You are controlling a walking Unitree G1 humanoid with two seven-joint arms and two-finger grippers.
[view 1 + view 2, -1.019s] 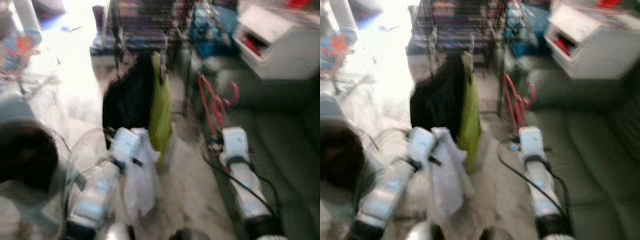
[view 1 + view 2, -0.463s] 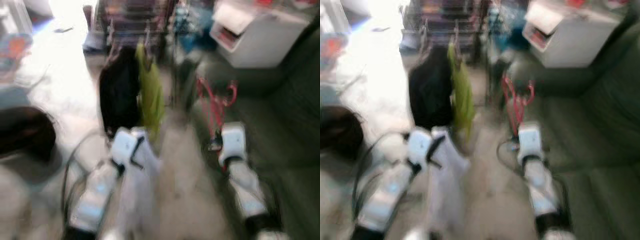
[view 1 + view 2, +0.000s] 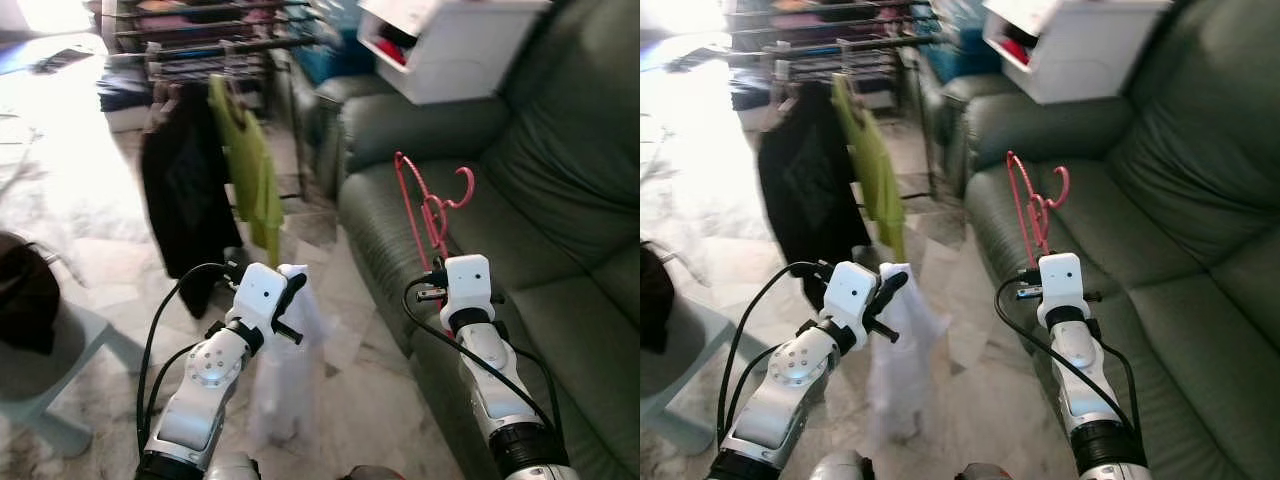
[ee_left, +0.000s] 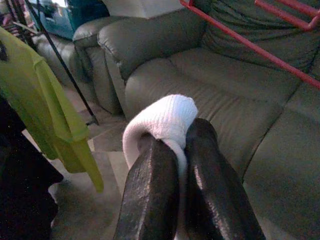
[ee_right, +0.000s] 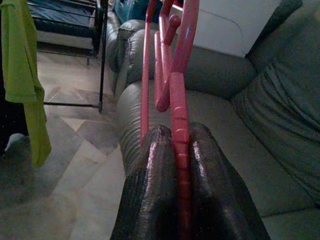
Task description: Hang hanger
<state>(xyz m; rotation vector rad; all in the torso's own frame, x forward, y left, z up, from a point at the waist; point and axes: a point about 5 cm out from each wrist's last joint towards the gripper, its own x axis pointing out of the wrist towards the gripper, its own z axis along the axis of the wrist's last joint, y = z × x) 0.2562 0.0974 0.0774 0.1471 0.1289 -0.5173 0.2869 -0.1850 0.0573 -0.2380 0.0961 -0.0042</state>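
A pink-red plastic hanger (image 3: pixel 430 205) stands upright in front of the sofa, and my right gripper (image 5: pixel 179 135) is shut on its lower part. Its hook (image 3: pixel 462 186) points up and to the right. My left gripper (image 4: pixel 176 137) is shut on a white garment (image 3: pixel 285 370), which hangs limp below it towards the floor. A drying rack (image 3: pixel 220 48) stands at the back left, well beyond both grippers. A lime-green shirt (image 3: pixel 250 170) and a black garment (image 3: pixel 180 195) hang from its rail.
A dark green leather sofa (image 3: pixel 560 200) takes up the right side, with a white box (image 3: pixel 450 40) behind its arm. At the left, a grey stool (image 3: pixel 45 375) carries a dark item (image 3: pixel 20 300). Marble floor (image 3: pixel 340 330) runs between sofa and rack.
The whole view has swung, bringing the sofa further in and the rack to the upper left, and the blur has gone. Both grippers keep their holds.
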